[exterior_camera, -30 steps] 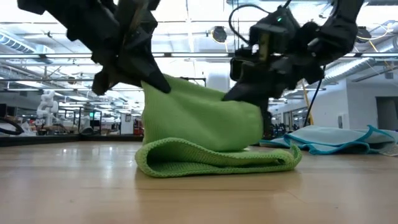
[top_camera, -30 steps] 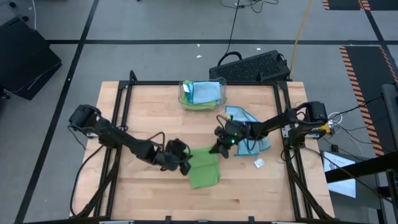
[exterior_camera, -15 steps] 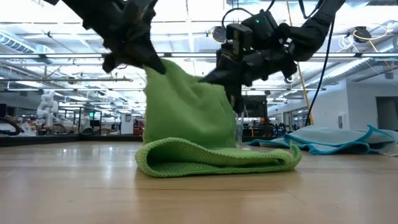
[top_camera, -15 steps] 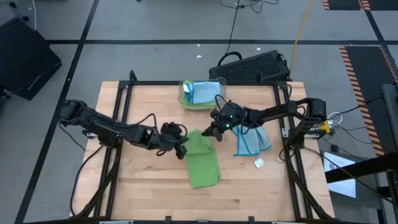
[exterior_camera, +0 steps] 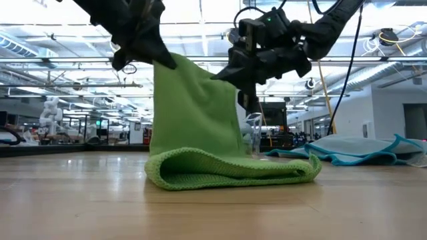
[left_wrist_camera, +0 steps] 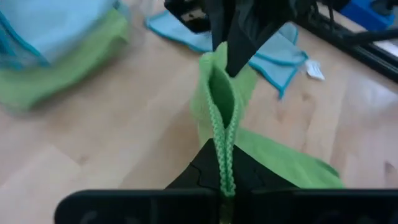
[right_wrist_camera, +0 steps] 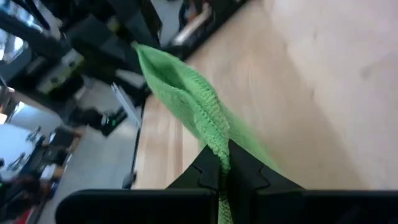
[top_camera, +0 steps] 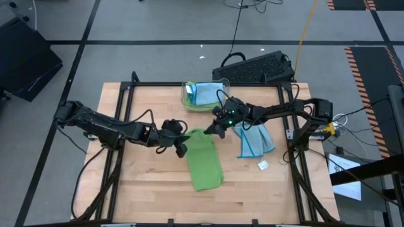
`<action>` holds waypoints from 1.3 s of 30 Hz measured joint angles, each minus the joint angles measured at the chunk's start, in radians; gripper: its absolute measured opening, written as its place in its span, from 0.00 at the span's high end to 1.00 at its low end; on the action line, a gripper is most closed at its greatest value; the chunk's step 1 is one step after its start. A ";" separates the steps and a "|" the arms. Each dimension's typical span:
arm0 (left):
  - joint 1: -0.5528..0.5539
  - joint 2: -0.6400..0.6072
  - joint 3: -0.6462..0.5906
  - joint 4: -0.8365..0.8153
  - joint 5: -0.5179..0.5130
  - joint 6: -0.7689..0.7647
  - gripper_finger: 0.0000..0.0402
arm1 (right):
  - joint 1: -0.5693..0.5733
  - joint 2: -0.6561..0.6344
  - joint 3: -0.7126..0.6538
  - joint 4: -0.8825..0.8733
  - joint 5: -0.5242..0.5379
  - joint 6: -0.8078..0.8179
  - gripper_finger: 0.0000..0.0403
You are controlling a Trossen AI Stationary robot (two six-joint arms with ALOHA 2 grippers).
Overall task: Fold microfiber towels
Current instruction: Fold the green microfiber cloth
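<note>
A lime green microfiber towel (top_camera: 205,161) is lifted by one edge at mid wooden counter (top_camera: 145,189), pinched at opposite corners by the left claw (top_camera: 181,149) and the right claw (top_camera: 210,130); its lower part lies folded on the counter.

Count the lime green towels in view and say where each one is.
2. One green towel lies mid-table, its far edge lifted by both end effectors. Another green towel sits in the clear bin under a blue towel; more may be hidden there.
</note>
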 joint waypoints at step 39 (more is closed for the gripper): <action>-0.230 0.334 0.001 0.288 0.123 -0.288 0.97 | 0.351 0.011 -0.151 -0.056 0.101 0.133 0.99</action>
